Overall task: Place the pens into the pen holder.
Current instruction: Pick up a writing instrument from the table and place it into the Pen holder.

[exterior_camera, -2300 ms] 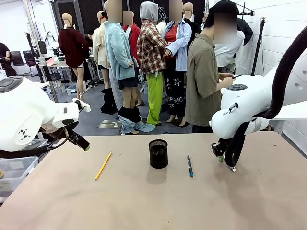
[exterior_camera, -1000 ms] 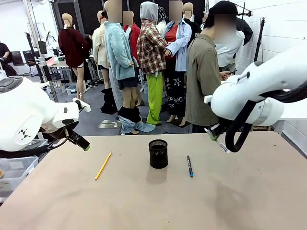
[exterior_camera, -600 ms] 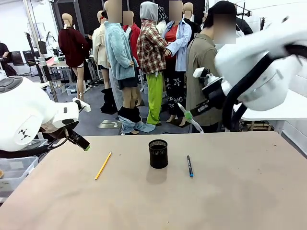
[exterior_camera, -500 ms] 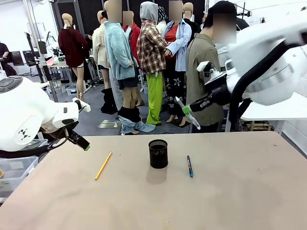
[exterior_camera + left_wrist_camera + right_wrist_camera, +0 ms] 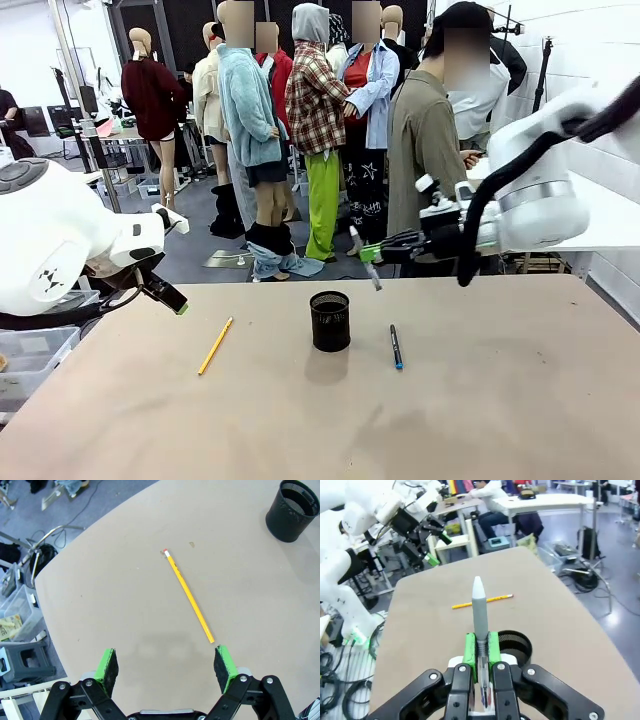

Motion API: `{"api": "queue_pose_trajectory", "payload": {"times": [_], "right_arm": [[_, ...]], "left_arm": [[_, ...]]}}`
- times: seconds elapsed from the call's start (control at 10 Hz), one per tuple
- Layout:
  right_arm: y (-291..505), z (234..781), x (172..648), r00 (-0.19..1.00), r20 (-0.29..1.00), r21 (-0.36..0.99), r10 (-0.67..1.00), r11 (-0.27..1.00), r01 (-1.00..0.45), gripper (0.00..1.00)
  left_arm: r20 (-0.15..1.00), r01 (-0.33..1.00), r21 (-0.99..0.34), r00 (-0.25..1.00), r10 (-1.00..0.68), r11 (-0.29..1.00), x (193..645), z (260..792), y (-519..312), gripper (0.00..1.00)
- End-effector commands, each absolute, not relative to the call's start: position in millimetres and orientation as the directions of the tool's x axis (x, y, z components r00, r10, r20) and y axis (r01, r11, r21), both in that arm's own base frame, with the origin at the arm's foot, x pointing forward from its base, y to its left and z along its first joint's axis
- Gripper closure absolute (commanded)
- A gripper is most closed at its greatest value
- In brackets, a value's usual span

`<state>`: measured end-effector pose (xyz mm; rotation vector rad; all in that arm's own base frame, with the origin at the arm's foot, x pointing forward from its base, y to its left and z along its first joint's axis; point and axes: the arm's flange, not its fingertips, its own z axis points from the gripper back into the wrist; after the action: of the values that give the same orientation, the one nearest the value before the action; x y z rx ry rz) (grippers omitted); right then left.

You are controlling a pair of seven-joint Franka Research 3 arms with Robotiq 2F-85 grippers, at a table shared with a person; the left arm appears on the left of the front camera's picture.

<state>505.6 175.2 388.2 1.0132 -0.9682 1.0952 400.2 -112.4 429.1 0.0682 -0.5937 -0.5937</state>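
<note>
The black mesh pen holder [image 5: 330, 320] stands mid-table. Above it and slightly to its right, my right gripper [image 5: 369, 252] is shut on the whitish-grey pen [image 5: 366, 262], which slants down toward the table. In the right wrist view that pen [image 5: 479, 607] sticks out from between the green pads [image 5: 469, 649], with the holder's rim [image 5: 517, 641] just beyond and the pencil [image 5: 482, 601] farther off. The yellow pencil [image 5: 215, 345] lies left of the holder, the blue-tipped pen [image 5: 396, 346] right of it. My left gripper [image 5: 178, 305] hovers open [image 5: 167, 662] near the pencil [image 5: 189, 596]; the holder [image 5: 292, 510] stands farther away.
A person in an olive shirt [image 5: 425, 170] stands at the table's far edge behind my right arm. The table's left edge [image 5: 45, 615] drops off to bins and a stool. The near half of the table [image 5: 320, 430] is bare.
My right arm lifted the whitish-grey pen from the table's right side, swung it high and leftward, then brought it down toward the holder. The left arm has not moved.
</note>
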Motion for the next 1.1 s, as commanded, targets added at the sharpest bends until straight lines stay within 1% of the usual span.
{"api": "queue_pose_trajectory", "payload": {"times": [0.0, 0.2, 0.3, 0.4, 0.5, 0.8, 1.0], "right_arm": [[194, 399, 523, 0.175, 0.958, 0.157, 0.227, 0.096, -0.983, 1.0], [209, 400, 524, 0.114, 0.975, 0.104, 0.189, 0.063, -0.993, 1.0], [212, 402, 525, 0.104, 0.975, 0.094, 0.195, 0.06, -0.994, 1.0], [216, 397, 526, 0.147, 0.963, 0.119, 0.227, 0.133, -0.984, 1.0], [215, 403, 524, 0.13, 0.968, 0.117, 0.213, 0.073, -0.99, 1.0], [215, 404, 525, 0.128, 0.967, 0.112, 0.219, 0.084, -0.99, 1.0], [229, 393, 546, 0.1, 0.984, 0.11, 0.144, -0.064, -0.992, 1.0]], "left_arm": [[0.516, 0.503, 0.231, 0.662, -0.544, 0.833, 401, 428, -112, 0.0], [0.516, 0.503, 0.231, 0.662, -0.544, 0.833, 401, 428, -112, 0.0], [0.516, 0.503, 0.231, 0.662, -0.544, 0.833, 401, 428, -112, 0.0], [0.516, 0.503, 0.231, 0.662, -0.544, 0.833, 401, 428, -112, 0.0], [0.516, 0.503, 0.231, 0.662, -0.544, 0.833, 401, 428, -112, 0.0], [0.516, 0.503, 0.231, 0.662, -0.544, 0.833, 401, 428, -112, 0.0], [0.516, 0.503, 0.231, 0.662, -0.544, 0.833, 401, 428, -112, 0.0]]}}
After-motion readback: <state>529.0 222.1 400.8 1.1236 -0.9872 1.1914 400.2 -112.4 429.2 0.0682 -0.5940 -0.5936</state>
